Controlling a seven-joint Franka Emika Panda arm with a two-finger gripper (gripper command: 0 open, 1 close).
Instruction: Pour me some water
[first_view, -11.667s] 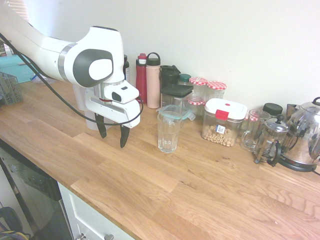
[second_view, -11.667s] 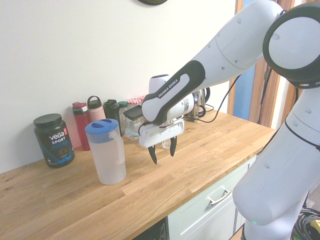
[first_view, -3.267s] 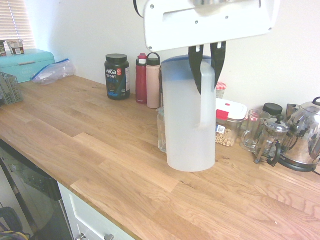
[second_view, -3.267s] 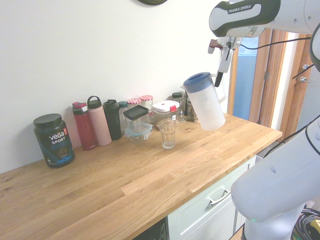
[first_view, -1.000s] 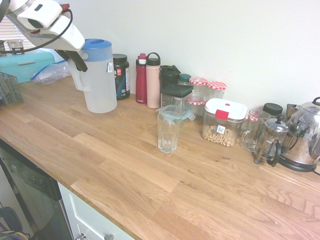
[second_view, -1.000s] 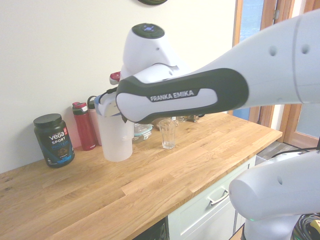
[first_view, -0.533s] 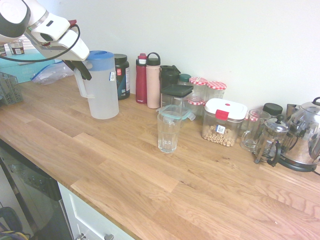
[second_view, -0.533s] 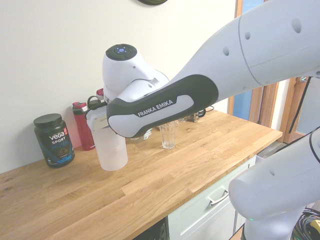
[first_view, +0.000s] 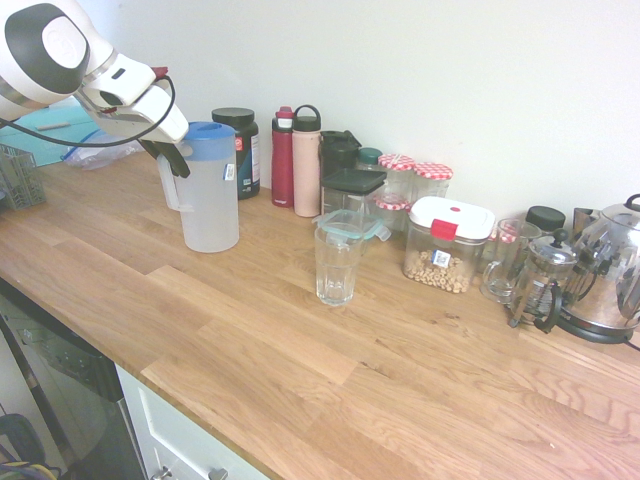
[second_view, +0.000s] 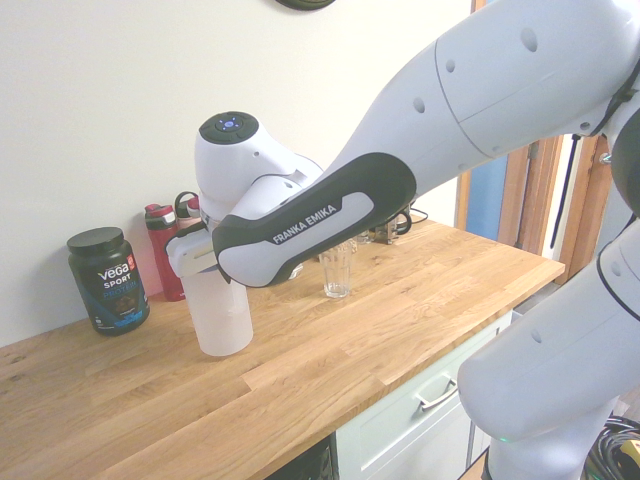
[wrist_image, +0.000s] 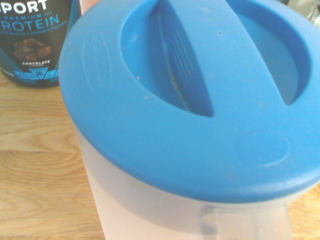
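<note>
Standing upright, pitcher (first_view: 211, 205) in gripper (first_view: 174, 160)

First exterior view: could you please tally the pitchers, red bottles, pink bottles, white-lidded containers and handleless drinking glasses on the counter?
Pitcher: 1
Red bottle: 1
Pink bottle: 1
White-lidded container: 1
Handleless drinking glass: 1
Total: 5
</note>
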